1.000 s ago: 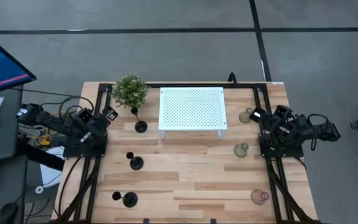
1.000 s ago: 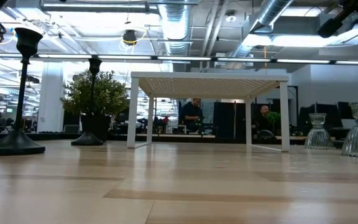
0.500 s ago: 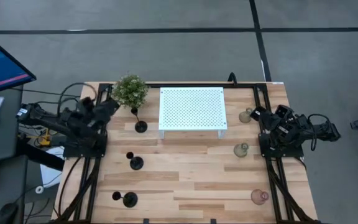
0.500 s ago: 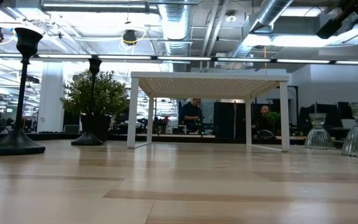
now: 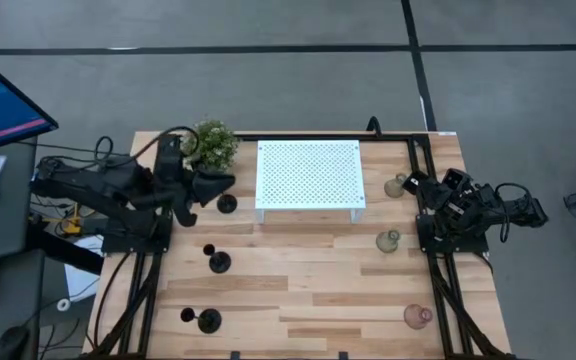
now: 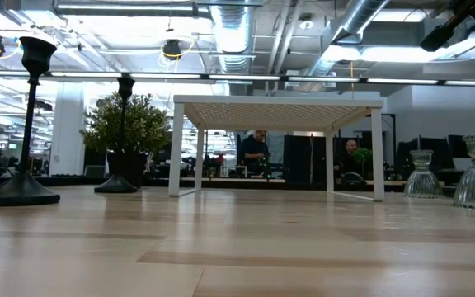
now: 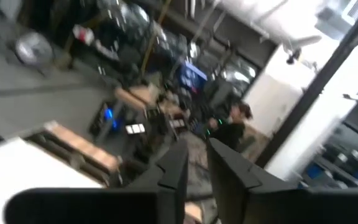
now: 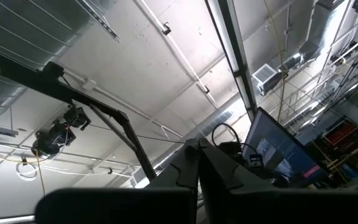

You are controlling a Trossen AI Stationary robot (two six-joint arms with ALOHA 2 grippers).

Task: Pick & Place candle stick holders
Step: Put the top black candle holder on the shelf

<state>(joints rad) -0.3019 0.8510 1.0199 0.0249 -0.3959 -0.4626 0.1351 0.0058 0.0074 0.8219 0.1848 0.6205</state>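
Black-stemmed holder under approach, upper left of the wood table.

The left gripper (image 5: 224, 181) hangs high above the rearmost black candle stick holder (image 5: 226, 203), beside the plant (image 5: 210, 144) and left of the white perforated stand (image 5: 309, 173); its fingers (image 7: 174, 171) look nearly closed on nothing. Two more black holders (image 5: 218, 262) and three glass holders (image 5: 389, 240) wait untouched. The right gripper (image 5: 415, 183) rests folded at right, fingers pinched together. Next, likely: part the fingers, descend, close around the stem.

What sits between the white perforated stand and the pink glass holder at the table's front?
A clear glass holder stands between the white perforated stand and the pink glass holder, as the high view shows.
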